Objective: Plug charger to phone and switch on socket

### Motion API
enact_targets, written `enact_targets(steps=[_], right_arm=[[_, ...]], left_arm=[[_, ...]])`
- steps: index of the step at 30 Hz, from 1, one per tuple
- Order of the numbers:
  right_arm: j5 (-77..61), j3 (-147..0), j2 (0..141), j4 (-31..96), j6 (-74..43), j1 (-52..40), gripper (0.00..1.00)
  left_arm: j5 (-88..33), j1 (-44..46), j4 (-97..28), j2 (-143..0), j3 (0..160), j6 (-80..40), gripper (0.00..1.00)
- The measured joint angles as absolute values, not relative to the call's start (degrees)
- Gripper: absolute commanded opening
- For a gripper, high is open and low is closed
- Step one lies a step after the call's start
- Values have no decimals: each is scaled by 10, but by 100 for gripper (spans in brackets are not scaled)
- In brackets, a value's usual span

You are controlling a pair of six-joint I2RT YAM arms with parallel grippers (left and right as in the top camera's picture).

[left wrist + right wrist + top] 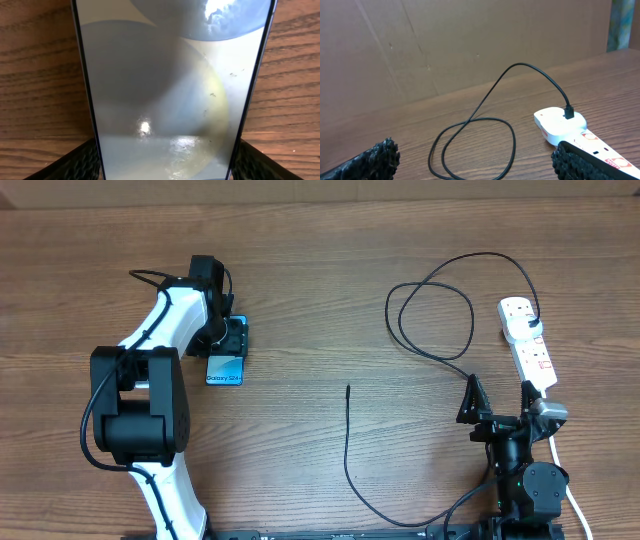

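Worktop: you are looking at a brown wood-grain worktop (pixel 320 240) that fills the overhead view, its grain running left to right in darker and lighter streaks.
Grain close up: in your left wrist view the same streaked wood shows along both side edges of the frame.
Back panel: your right wrist view shows a plain brown cardboard panel (pixel 445 45) standing upright behind the worktop, marked by faint slanted creases.
Beyond the panel: at the top right of that view you see a narrow, blurred greenish strip (pixel 622 22); what it is cannot be told.
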State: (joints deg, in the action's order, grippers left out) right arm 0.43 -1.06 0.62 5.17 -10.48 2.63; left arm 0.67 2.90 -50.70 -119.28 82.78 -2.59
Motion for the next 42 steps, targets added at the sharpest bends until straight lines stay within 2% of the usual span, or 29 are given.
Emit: enact_targets(steps=[6, 21, 38, 42], right_arm=[[4, -11, 6, 52, -105, 26, 100], [4, -11, 6, 51, -105, 26, 100], [4, -11, 6, 51, -105, 26, 100], [4, -11, 6, 51, -105, 26, 100]], left_arm=[[7, 29, -507, -1193, 828, -26, 67], [7, 29, -508, -1193, 828, -26, 64], [7, 29, -508, -1193, 828, -26, 42], [7, 29, -508, -1193, 828, -26, 30]])
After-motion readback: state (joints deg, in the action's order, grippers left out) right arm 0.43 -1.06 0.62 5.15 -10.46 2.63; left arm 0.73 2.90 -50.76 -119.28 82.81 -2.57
